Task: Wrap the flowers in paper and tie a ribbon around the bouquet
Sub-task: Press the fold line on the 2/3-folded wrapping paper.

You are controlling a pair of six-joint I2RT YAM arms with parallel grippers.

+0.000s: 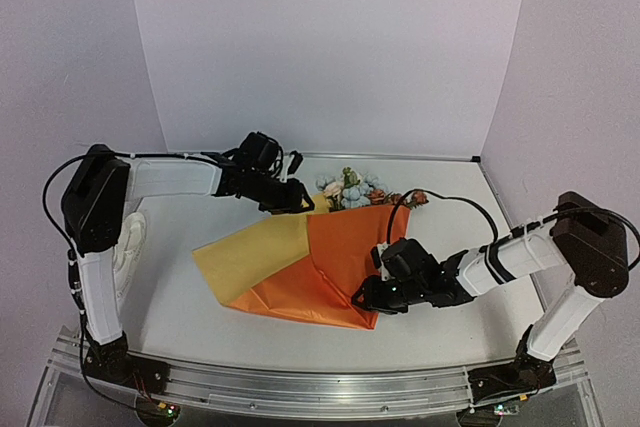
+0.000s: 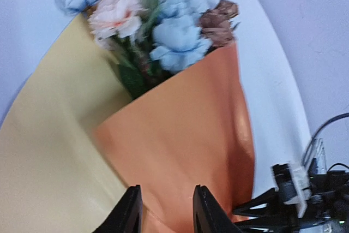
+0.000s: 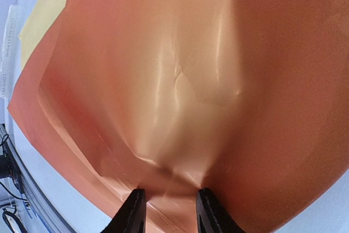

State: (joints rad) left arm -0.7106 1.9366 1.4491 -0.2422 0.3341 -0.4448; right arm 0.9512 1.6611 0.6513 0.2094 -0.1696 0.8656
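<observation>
You had the paper (image 1: 340, 257) lying across the middle of the table (image 1: 180, 297), its orange face folded over the lower part of the bunch and a yellow flap spread to the left. The flowers (image 1: 350, 188) poked out at the far end. Your right gripper (image 3: 168, 200) sat at the sheet's near right corner, its fingers (image 3: 210, 216) pinching a puckered fold of orange. Your left gripper (image 2: 166, 197) was at the far edge of the yellow flap, just beside the blooms, jaws partly apart over the paper and gripping nothing (as far as its wrist view showed). The ribbon (image 1: 133, 242) lay heaped by the left arm.
</observation>
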